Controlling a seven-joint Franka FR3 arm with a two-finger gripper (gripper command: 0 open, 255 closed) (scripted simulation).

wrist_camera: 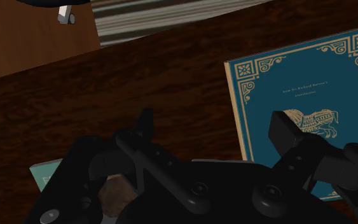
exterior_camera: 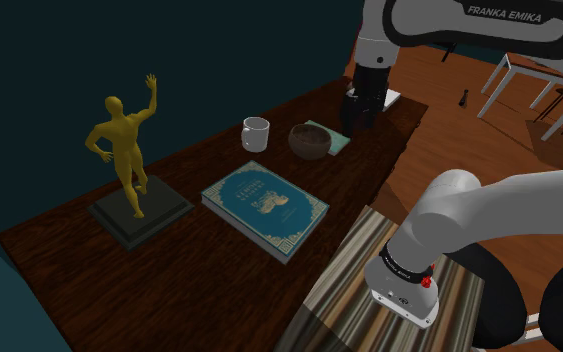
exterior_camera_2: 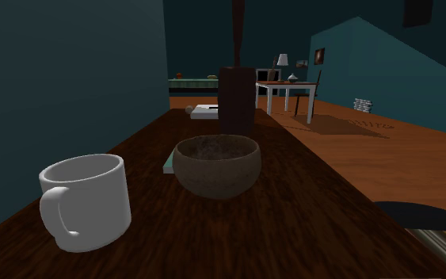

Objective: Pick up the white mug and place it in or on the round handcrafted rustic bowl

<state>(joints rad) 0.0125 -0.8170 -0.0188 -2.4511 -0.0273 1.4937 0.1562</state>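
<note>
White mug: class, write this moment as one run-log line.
phase: pre-grasp | gripper: open, empty | white mug: upright on table, untouched | brown bowl: beside mug, apart | mug in bowl: no

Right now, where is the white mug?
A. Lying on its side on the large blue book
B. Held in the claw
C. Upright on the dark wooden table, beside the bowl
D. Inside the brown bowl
C: the white mug stands upright on the table, with a gap between it and the brown bowl; the claw hangs on the bowl's other side, away from the mug.
</note>
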